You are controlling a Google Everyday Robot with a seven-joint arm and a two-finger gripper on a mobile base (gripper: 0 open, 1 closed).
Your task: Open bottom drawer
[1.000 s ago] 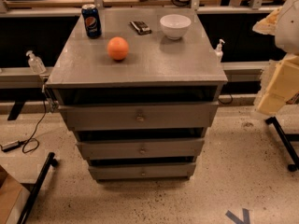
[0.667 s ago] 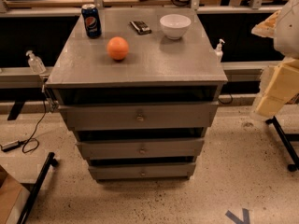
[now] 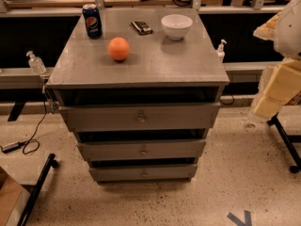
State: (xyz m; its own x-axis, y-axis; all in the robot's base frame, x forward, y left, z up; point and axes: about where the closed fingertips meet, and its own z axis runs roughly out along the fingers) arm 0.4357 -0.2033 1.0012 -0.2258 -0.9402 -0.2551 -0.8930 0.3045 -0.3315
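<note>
Soda can [image 3: 92,20], orange [image 3: 119,48] and bowl [image 3: 177,26] sit atop the cabinet [image 3: 155,66].

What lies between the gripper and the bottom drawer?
In the camera view, only speckled floor separates the gripper, up at the right edge, from the bottom drawer, lowest on the cabinet.

cream robot arm [image 3: 288,36] cut by right edge | tool [image 3: 267,105] low on it, right of grey wooden bench [image 3: 155,65], shape unclear | small dark flat object [image 3: 141,27] on bench unidentifiable | thin grey bottom drawer [image 3: 117,173]: inside hidden, dark
</note>
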